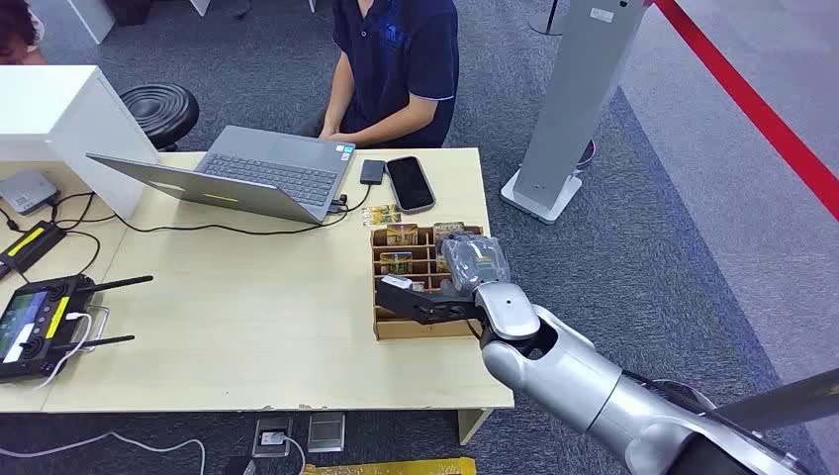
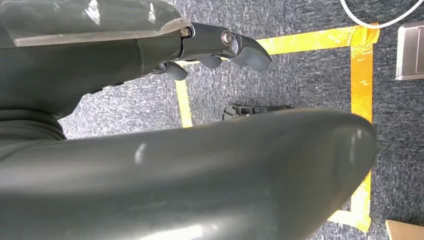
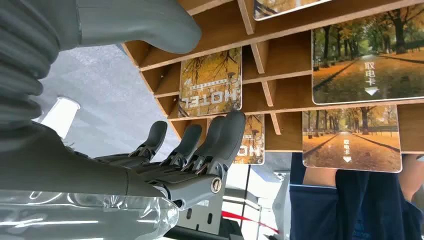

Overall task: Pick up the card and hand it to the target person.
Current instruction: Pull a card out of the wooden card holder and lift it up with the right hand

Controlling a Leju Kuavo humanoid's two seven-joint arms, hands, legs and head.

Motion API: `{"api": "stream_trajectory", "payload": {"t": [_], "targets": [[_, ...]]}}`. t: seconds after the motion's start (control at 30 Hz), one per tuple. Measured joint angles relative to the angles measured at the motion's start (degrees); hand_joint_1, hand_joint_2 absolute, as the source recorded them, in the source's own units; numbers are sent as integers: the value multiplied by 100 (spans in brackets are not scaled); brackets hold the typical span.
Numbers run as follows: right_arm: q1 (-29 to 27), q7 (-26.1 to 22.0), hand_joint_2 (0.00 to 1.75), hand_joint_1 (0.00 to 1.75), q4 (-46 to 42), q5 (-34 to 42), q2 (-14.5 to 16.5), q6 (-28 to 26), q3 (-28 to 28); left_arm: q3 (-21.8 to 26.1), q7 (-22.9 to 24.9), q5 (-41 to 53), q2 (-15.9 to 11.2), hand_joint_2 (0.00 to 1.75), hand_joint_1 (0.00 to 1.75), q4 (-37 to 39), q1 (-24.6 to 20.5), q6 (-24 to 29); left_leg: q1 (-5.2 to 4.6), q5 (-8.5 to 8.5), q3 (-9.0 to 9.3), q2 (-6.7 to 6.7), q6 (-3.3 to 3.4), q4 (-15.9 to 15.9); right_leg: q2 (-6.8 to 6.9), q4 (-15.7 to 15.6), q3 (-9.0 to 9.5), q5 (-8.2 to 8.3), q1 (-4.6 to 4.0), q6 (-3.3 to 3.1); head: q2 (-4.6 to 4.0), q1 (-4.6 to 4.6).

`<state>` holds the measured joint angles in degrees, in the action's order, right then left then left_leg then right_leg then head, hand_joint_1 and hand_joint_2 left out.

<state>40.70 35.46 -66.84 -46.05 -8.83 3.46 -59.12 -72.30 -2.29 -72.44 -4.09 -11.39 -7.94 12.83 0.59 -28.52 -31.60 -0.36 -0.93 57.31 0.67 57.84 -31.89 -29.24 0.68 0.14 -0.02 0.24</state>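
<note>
I am reaching my right hand (image 1: 450,297), fingers apart and empty, over the wooden rack (image 1: 388,330) where the card (image 3: 211,83) is standing slotted; thin, stiff and slick, it probably needs pinching by its exposed edge.

The pale matt wood-look counter (image 1: 247,317) carries a brown slotted wooden card rack (image 1: 391,327) with raw, unvarnished partitions. Its glossy printed autumn-scene cards (image 3: 355,60) look like smooth plastic. The right hand (image 1: 450,297) has dark matt plastic fingers (image 3: 220,135) and a clear, shiny plastic wrapping, on a brushed silver metal arm (image 1: 584,381). The left hand (image 2: 220,47) is smooth grey plastic above rough grey carpet floor (image 2: 300,75) marked with glossy yellow tape (image 2: 360,65).
</note>
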Motion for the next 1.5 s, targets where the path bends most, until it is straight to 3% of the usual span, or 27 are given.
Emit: {"api": "stream_trajectory", "payload": {"t": [0.17,0.47,0.77,0.9,1.1,1.3,1.5], "targets": [[41,-37,175,78,75,36,28,-70,-9,-2,-11,-9,0,0,0,0,2,2,0,0,0,0,0,0,0,0,0,0,0,0,0,2],[139,-45,175,65,257,80,45,-146,-7,-4,-19,-40,0,0,0,0,7,35,0,0,0,0,0,0,0,0,0,0,0,0,0,3],[155,-32,175,68,347,76,46,-209,-4,-4,-30,-57,2,0,0,0,27,35,0,0,0,0,0,0,0,0,0,0,0,0,0,2],[155,-24,175,89,383,76,46,-209,-2,-4,-33,-60,4,0,0,0,40,35,0,0,0,0,0,0,0,0,0,0,0,0,0,4],[162,-12,175,101,438,77,46,-212,10,-4,-33,-60,4,0,0,0,43,35,0,0,1,0,0,0,0,0,0,0,0,0,0,3],[175,-1,175,135,458,77,45,-236,23,-4,-33,-60,4,0,0,0,42,35,0,0,1,0,0,0,0,0,0,0,0,0,0,3],[179,3,175,144,471,79,44,-243,26,-4,-33,-58,4,0,0,0,38,16,0,0,3,1,0,0,-1,0,0,0,0,0,0,3]]}}
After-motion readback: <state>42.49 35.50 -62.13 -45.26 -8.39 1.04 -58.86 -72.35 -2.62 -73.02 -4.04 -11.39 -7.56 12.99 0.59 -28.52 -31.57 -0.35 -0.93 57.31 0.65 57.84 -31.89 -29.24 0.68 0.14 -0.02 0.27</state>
